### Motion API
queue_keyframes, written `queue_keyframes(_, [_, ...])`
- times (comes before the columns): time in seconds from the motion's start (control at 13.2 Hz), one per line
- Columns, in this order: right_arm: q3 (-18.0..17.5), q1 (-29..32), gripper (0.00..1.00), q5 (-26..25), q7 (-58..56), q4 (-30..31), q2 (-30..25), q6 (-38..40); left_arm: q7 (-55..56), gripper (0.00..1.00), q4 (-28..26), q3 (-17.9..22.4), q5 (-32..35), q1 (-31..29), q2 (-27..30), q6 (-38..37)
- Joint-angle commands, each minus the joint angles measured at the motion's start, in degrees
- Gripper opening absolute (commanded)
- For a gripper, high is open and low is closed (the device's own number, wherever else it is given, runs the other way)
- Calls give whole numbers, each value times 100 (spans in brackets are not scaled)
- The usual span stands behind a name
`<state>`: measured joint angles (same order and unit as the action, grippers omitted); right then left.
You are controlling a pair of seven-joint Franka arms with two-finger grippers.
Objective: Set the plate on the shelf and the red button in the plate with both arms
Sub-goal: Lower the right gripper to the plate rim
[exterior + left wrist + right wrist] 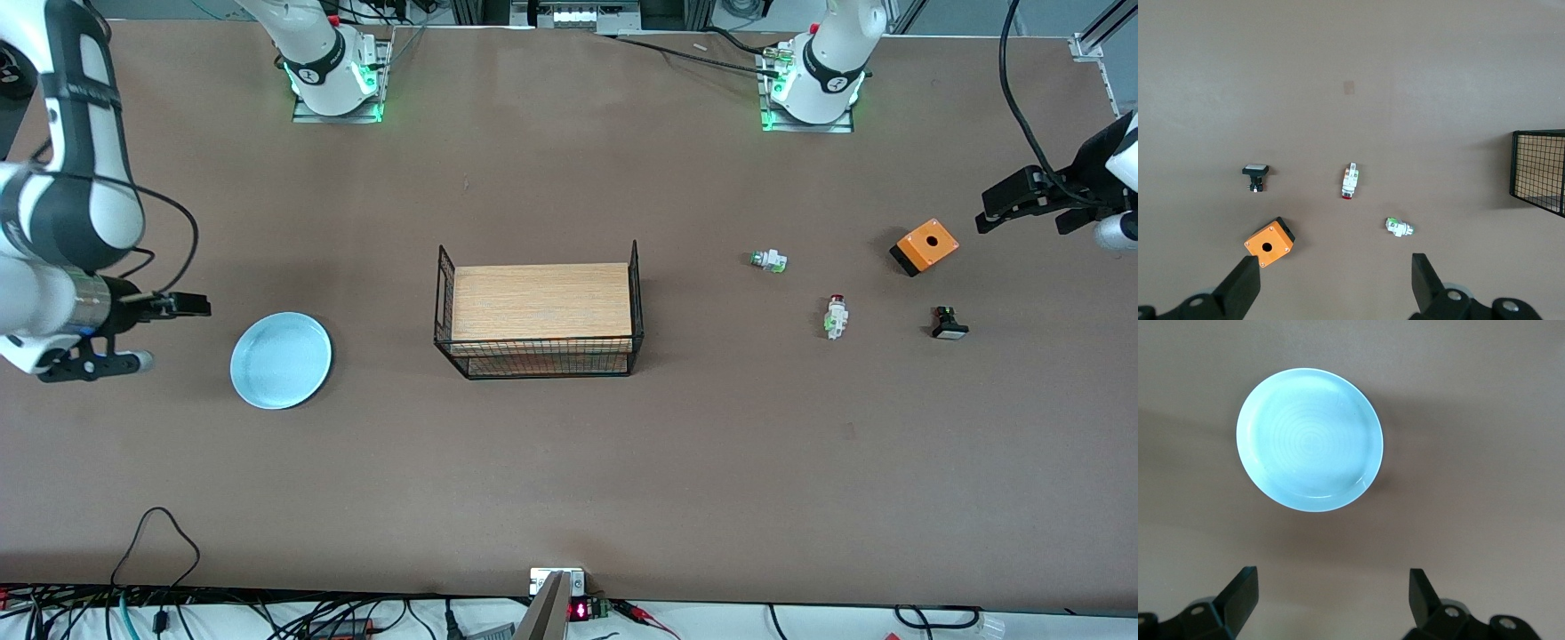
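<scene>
with both claws spread and empty, the right claw [1328,590] should drop onto the rim of the plate [281,360] at the basket's [538,360] nine o'clock, while the left claw [1333,283] straddles the red button [835,316] at three o'clock on the bench [569,462].
</scene>
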<state>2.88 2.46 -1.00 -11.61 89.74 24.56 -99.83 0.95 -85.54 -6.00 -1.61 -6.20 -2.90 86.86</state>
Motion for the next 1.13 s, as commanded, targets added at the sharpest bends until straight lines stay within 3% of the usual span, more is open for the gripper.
queue_keyframes(0.0, [-51,53,100,65,27,-167,363,-464,-69,100,11,-33,-23,-39,9,-46])
queue_keyframes(0.53, [-78,123,100,65,-87,-176,1401,-1556,-69,100,11,-33,-23,-39,9,-46])
queue_keyframes(0.98, [-69,149,100,38,-175,-194,1885,-2119,-69,100,11,-33,-23,-39,9,-46])
queue_keyframes(1.06, [-69,158,96,21,-184,-194,1938,-2181,-60,100,19,-50,-23,-21,-9,-46])
